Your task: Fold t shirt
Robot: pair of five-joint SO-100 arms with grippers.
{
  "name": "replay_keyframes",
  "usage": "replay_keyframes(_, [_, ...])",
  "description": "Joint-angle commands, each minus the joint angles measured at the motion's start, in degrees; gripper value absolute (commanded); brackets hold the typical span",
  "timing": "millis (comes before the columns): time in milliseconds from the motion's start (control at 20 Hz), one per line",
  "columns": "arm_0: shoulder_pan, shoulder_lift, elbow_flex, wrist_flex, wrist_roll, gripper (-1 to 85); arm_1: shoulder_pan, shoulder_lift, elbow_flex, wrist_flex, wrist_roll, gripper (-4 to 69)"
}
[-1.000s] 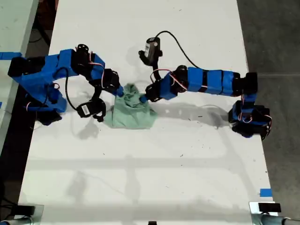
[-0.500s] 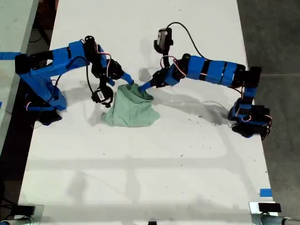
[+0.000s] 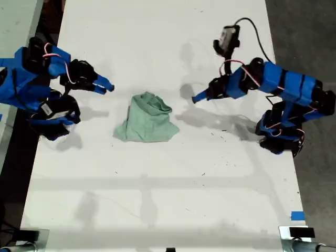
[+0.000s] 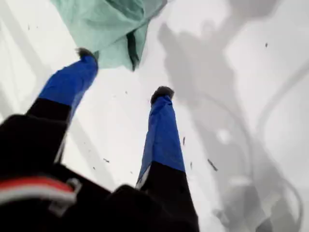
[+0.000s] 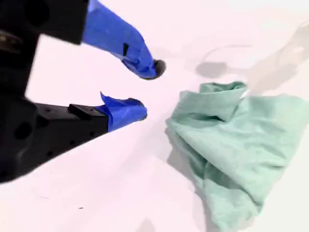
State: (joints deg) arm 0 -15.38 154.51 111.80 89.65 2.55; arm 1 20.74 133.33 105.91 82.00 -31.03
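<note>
- Table [image 3: 157, 199]: white; t shirt [image 3: 147, 119] lies bunched mid-table, touching neither gripper.
- My second gripper [image 3: 107, 87], exterior view's left, just past the shirt: jaws apart, empty.
- My first gripper [image 3: 195, 98], exterior view's right: jaw gap unclear in ext. view.
- First wrist view settles it: gripper [image 4: 124, 72] wide apart, shirt [image 4: 108, 24] beyond tips.
- Second wrist view: folds of shirt [image 5: 236, 145] clearer; gripper [image 5: 148, 89] short of it.

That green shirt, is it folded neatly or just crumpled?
Crumpled. The t shirt lies in a wrinkled, uneven heap on the table, with no claw holding it.
</note>
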Motion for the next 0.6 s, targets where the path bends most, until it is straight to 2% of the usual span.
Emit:
replay_keyframes(0, [7.8, 16.9, 14.2, -8.1, -7.4, 4.2, -5.1, 40.3, 18.6, 4.8, 8.9, 7.5])
replay_keyframes(100, [11.6, 19.2, 29.5, -20.6, -7.8, 4.1, -10.7, 55.1, 28.8, 9.5, 15.1, 2.6])
replay_keyframes(200, [12.0, 22.9, 44.2, -30.8, -7.4, 4.4, -13.8, 67.5, 42.5, 11.3, 18.7, 2.2])
replay_keyframes(250, [11.0, 30.3, 51.6, -31.7, -7.6, 4.3, -15.8, 67.2, 46.9, 11.5, 19.2, 2.2])
replay_keyframes(350, [12.2, 51.2, 63.9, -26.7, -10.6, 3.7, -18.9, 67.3, 55.3, 6.9, 20.0, 2.2])
replay_keyframes(400, [13.4, 49.4, 64.3, -26.1, -11.6, 3.2, -19.4, 67.3, 58.4, 6.6, 21.4, 2.2])
replay_keyframes(450, [14.9, 51.1, 68.3, -28.9, -12.0, 3.7, -19.8, 67.4, 61.6, 6.4, 22.1, 2.3])
replay_keyframes(550, [15.3, 51.0, 75.3, -32.3, -12.8, 3.9, -22.6, 67.4, 67.4, 1.0, 19.9, 1.9])
